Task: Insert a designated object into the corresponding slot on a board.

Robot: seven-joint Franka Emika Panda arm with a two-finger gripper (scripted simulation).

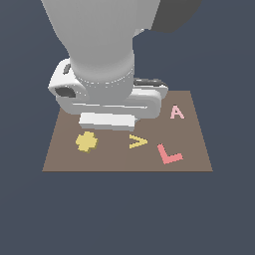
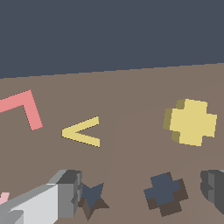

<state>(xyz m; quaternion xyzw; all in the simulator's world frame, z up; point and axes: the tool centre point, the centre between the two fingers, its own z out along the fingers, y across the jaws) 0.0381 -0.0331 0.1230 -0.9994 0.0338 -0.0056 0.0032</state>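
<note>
The yellow flower-shaped piece (image 1: 86, 142) lies flat on the brown board (image 1: 124, 162) toward the exterior view's left. It also shows in the wrist view (image 2: 192, 121). The dark flower-shaped slot (image 2: 165, 193) is empty and sits between my two fingers (image 2: 63, 197), apart from the piece. My gripper (image 2: 138, 192) is open, empty and low over the board. In the exterior view the arm's hand (image 1: 107, 119) hides the slot and the fingertips.
A dark star-shaped cutout (image 2: 92, 197) lies beside one finger. A yellow V piece (image 1: 138, 141), a pink L piece (image 1: 169, 154) and a pink A piece (image 1: 177, 112) lie on the board toward the exterior view's right. The floor around the board is dark blue-grey.
</note>
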